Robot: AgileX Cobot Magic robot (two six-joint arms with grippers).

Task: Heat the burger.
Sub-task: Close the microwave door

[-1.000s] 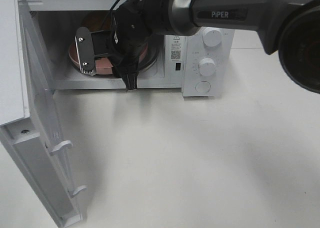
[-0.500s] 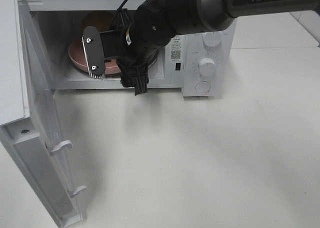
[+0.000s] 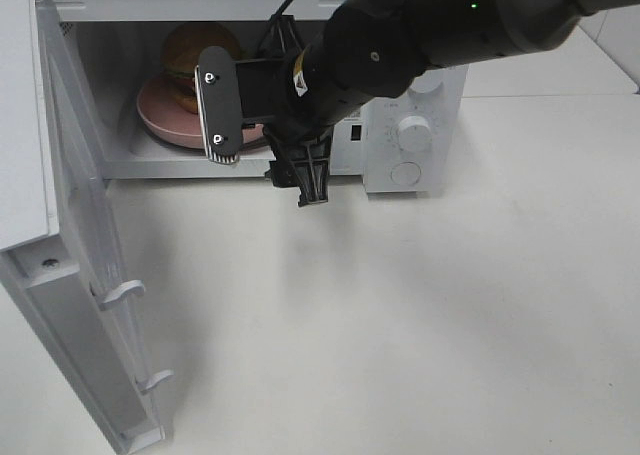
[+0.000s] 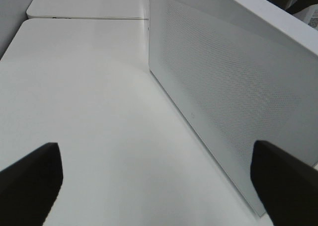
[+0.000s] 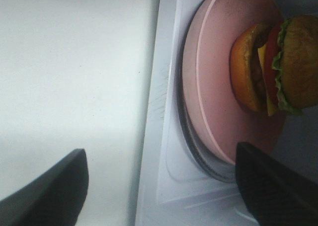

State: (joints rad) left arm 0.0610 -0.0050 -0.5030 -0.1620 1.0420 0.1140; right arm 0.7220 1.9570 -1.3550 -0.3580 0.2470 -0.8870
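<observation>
1. Hanging in front of the open microwave (image 3: 440, 100) in the high view, the right claw (image 3: 267, 173) stood with its jaws wide apart and held nothing.
2. The burger (image 3: 195, 50) sat on the pink plate (image 3: 160, 115) inside the cavity, at about ten o'clock from that claw and clear of it.
3. Only the right wrist view showed the burger's layers: bun, green lettuce, red tomato and yellow cheese. It also showed the turntable rim (image 5: 183, 121) under the plate. The claw's two dark fingers touched neither the burger nor the plate.
4. The high view showed the door (image 3: 80, 305) swung out toward seven o'clock. It also showed the control knobs (image 3: 413, 132) at about three o'clock from the right claw.
5. The left claw (image 4: 156, 146) appeared in the left wrist view alone, jaws spread wide and empty. It hung over the bare white counter (image 4: 89, 112), with a white perforated panel (image 4: 223, 97) standing close beside it.
6. The burger was in the high and right wrist views only.
</observation>
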